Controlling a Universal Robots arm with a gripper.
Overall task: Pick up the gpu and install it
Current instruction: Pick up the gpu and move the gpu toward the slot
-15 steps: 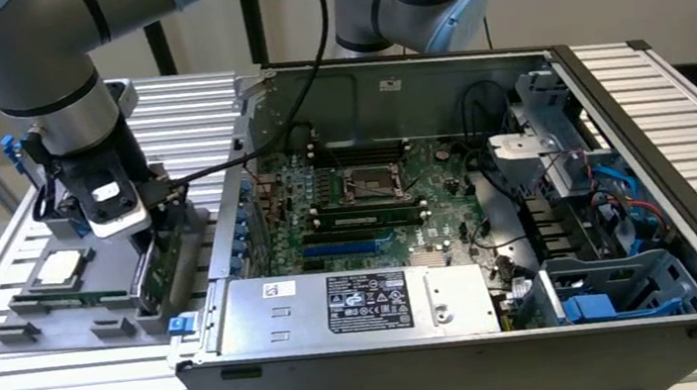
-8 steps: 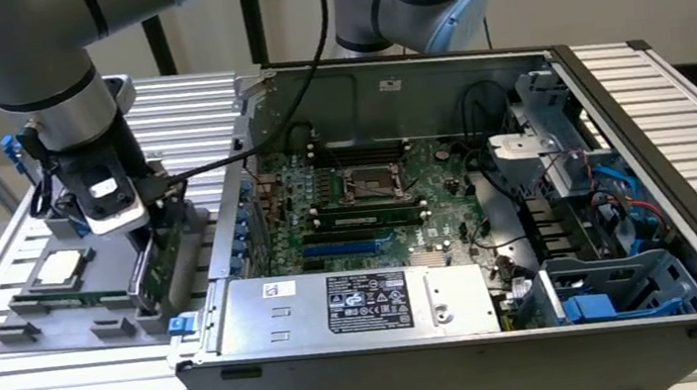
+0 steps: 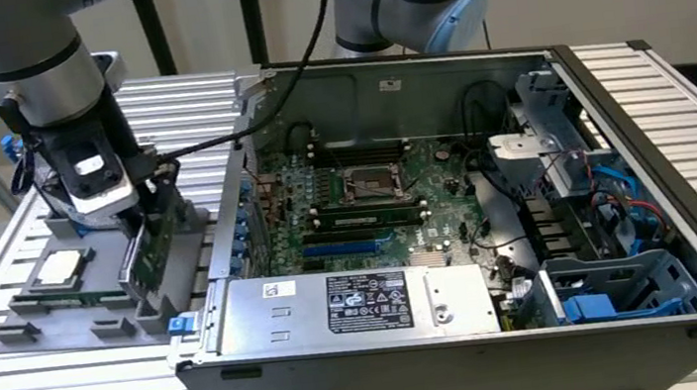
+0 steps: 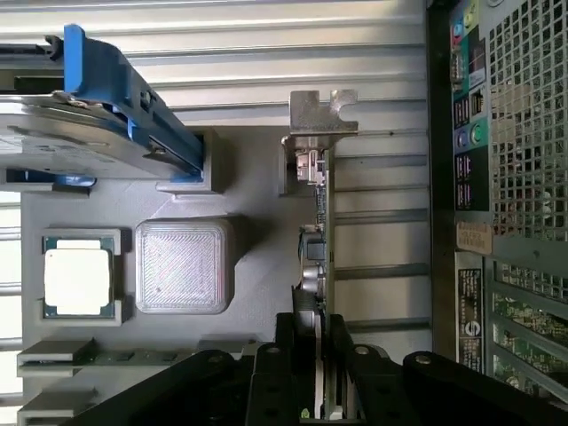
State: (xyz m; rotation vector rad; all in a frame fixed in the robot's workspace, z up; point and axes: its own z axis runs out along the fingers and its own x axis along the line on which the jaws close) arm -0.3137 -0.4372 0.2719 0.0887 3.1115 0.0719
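- The gpu (image 4: 320, 240) stands on edge in a slot of the gray holder tray (image 4: 253, 222), which sits at the exterior view's left of the open computer case (image 3: 476, 364)
- My gripper (image 4: 318, 342) is drawn narrow onto the card's upper edge with 1 finger on each face, so I judge that I am holding the gpu and nothing else
- Much of the card's length, with its silver bracket (image 4: 321, 115), reaches out past my fingers; a quick lift could let that end swing and twist the board between my pads
- If the slot binds, a pull off the vertical could drag the tray along or bend the card
- The hard drive (image 4: 98, 124) in its blue frame and the gray block (image 4: 184, 266) sit near 1 face of the card, where a sideways drift would strike them
- The case wall is near the other face, and the bracket could catch its rim if the card is carried over too low
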